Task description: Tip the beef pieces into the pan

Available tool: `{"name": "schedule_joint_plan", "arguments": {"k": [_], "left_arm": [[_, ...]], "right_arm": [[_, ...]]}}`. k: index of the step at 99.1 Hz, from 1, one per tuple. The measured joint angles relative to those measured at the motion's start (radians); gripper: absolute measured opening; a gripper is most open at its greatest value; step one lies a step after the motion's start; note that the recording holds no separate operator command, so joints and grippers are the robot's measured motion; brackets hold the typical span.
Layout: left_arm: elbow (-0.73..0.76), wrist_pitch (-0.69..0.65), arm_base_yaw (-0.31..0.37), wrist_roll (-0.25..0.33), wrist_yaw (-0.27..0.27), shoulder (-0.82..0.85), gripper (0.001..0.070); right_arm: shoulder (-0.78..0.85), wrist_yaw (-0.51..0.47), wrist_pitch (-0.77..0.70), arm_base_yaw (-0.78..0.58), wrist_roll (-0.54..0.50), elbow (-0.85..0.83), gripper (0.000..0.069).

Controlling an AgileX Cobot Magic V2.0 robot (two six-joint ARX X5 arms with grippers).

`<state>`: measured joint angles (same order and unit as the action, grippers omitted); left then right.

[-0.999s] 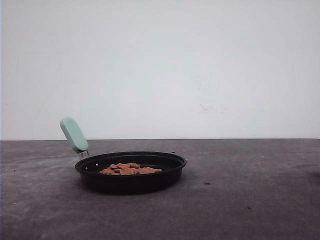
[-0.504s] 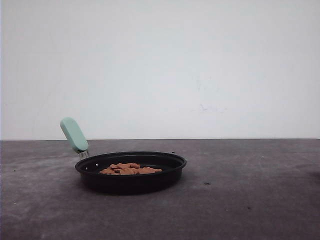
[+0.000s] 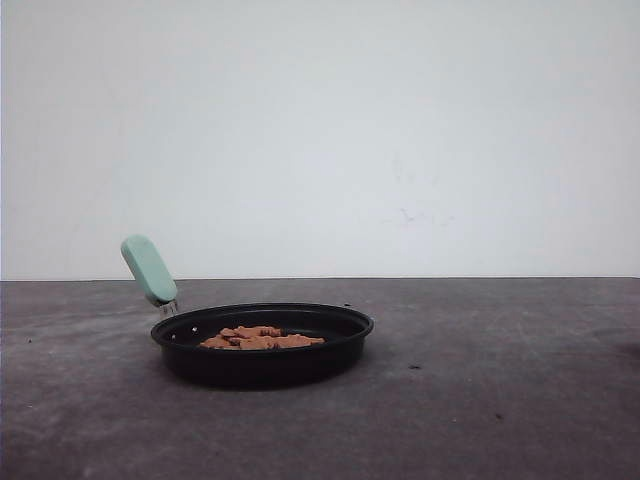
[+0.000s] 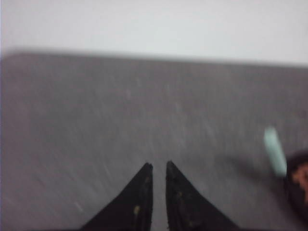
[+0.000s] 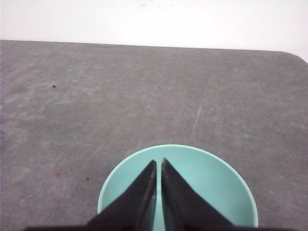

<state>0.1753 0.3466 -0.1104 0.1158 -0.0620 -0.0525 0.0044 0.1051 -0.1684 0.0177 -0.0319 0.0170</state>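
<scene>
- The pan (image 3: 262, 343) sits flat on the grey table (image 3: 500, 380), left of centre in the front view, with its mint-green handle (image 3: 148, 269) angled up and away to the left; nothing holds it, so its own flat base keeps it steady.
- The beef pieces (image 3: 260, 339) lie in a low heap on the pan's floor, inside the black rim and below its edge, which suggests the pour itself is done.
- In the left wrist view the left gripper (image 4: 158, 166) hangs over bare table with its two dark fingers nearly together, a thin slit between the tips and nothing in it. The pan's handle (image 4: 275, 151) and a sliver of the meat (image 4: 302, 177) sit off to one side, well apart from the fingers (this picture is blurred, so finer detail is lost).
- In the right wrist view the right gripper (image 5: 159, 162) is over a teal bowl (image 5: 211, 175), its fingers pressed almost tip to tip with only a hairline gap. They appear to hold nothing. The bowl stands upright on the table and the part of its inside that shows looks empty, which fits a container already tipped out and set down.
- Judging by this layout, what remains is only for the arms to clear away.
</scene>
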Motion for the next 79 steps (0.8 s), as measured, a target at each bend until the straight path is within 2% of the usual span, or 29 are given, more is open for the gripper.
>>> {"name": "schedule_joint_plan", "arguments": {"k": [10,20,36,79], "left_arm": [[-0.094,-0.035,-0.001,0.037,0.066,0.045,0.0023],[-0.108,-0.063,0.002,0.037,0.052,0.048,0.0023],[-0.109,-0.067,0.002,-0.021,0.016,0.048,0.0023],[-0.109,-0.067,0.002,-0.03,0.016,0.047,0.0023]], "right_arm": [[0.0,-0.001,0.0,0.0,0.0,0.0,0.0015],[0.0,0.0,0.001,0.0,0.0,0.0,0.0015],[0.0,0.0,0.001,0.0,0.0,0.0,0.0015],[0.0,0.0,0.001,0.0,0.0,0.0,0.0015]]}}
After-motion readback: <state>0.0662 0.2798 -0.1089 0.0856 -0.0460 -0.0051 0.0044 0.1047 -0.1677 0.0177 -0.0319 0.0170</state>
